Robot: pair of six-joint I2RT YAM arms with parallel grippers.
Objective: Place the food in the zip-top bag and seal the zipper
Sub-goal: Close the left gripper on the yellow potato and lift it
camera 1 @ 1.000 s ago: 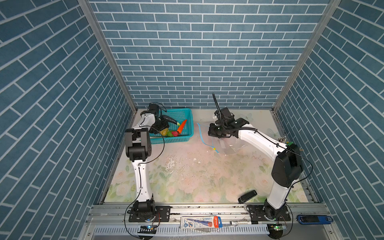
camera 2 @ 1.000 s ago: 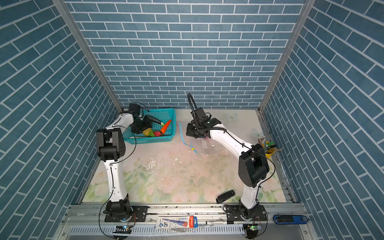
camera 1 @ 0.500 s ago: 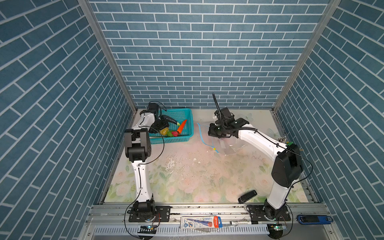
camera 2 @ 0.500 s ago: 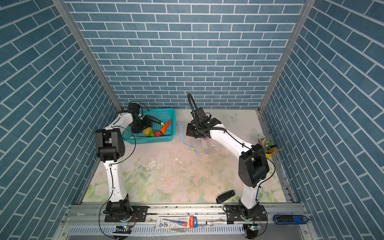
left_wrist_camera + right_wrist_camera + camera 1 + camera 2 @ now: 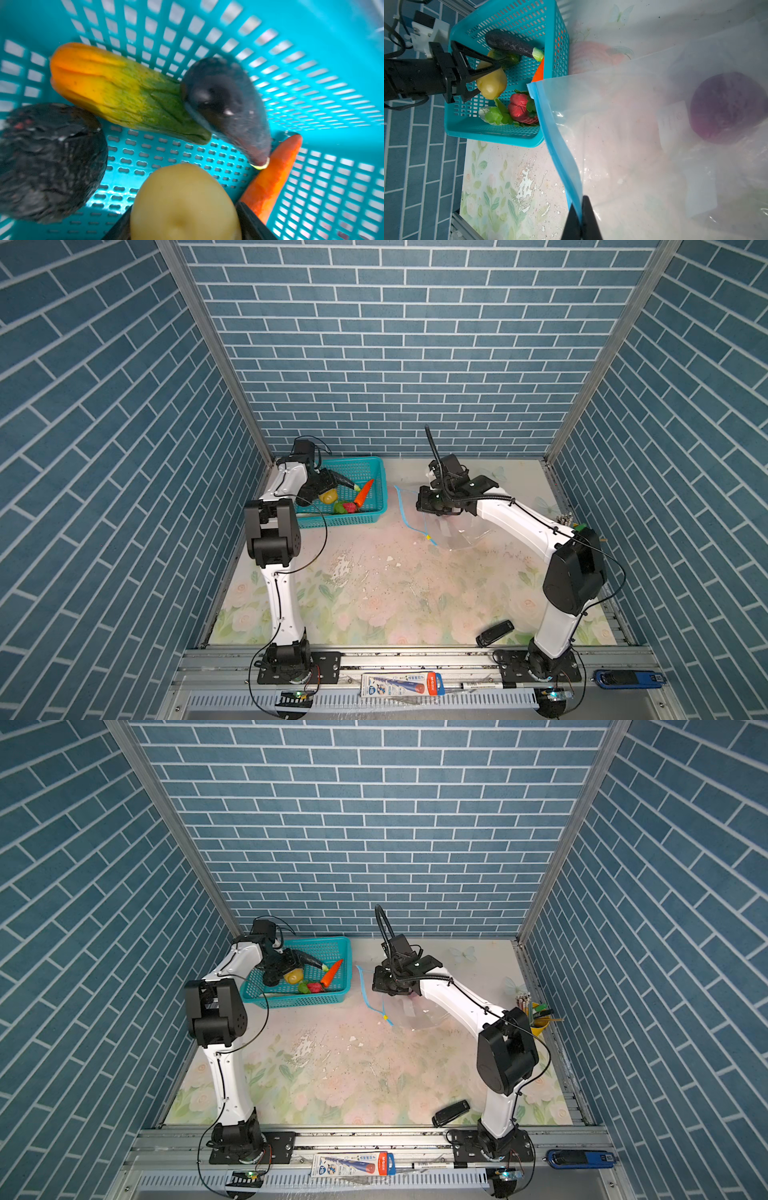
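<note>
Two hands on the job, both clenched. Over on the left, deep in the teal basket (image 5: 365, 517): left hand (image 5: 488, 80) clamped on the yellow fruit (image 5: 182, 203), one finger on each flank. Packed around it in the same basket: orange carrot (image 5: 364, 492) lying by the wall nearest the bag, dark eggplant (image 5: 228, 104) touching that carrot with its pale green tip, cucumber (image 5: 124, 91), orange fading to green, butting against the eggplant's fat end, and red pepper (image 5: 519, 108) with its green leaves in a corner near the bag.

Across on the right: right hand (image 5: 581, 216) pinched tight on the zipper (image 5: 560, 149), gripping that light blue strip partway along. Lies on the floral desk (image 5: 374, 593) just beside the basket, this zip-top bag (image 5: 633, 145), clear and crinkly, blue edge turned toward the basket. Carries a tiny yellow slider tab (image 5: 427, 536) near the strip's end closer to the camera in both top views. Showing blurred through the clear plastic: purple onion (image 5: 726, 108), right next to the white label (image 5: 672, 124).
</note>
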